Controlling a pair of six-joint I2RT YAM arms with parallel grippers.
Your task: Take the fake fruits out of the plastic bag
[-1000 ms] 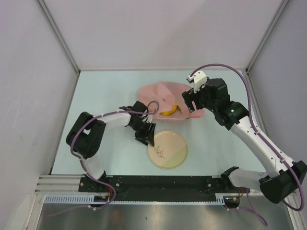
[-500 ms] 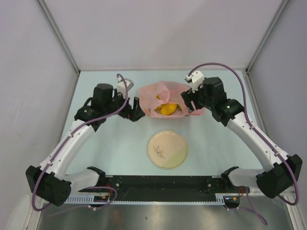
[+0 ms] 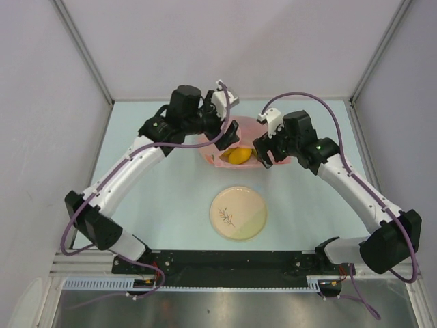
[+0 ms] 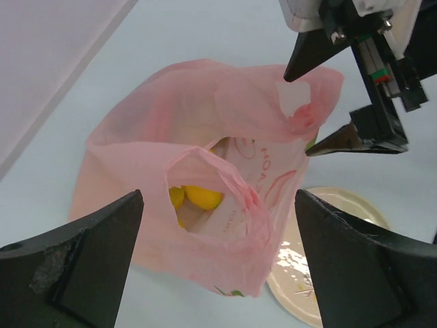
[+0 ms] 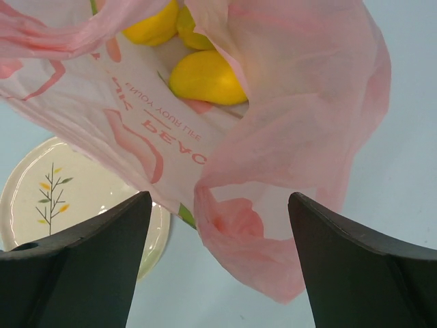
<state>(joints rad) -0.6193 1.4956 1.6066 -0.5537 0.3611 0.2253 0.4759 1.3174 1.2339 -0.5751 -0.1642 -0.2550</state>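
The pink plastic bag point(image 3: 229, 142) is lying crumpled on the far middle of the pale tabletop point(image 3: 157, 198), its mouth gaping upward. The yellow fake fruits point(image 5: 208, 76) are sitting inside it, showing through the opening. Other fruits cannot be told through the film. The left gripper point(image 3: 220, 134) is hovering over the left side of the bag, its jaws spread wide and grasping nothing. The right gripper point(image 3: 262, 155) is hanging at the bag's right edge, its jaws also released, with a fold of the rim lying loose between them. The cream plate point(image 3: 249, 222) with a sprig drawing is resting just near of the bag.
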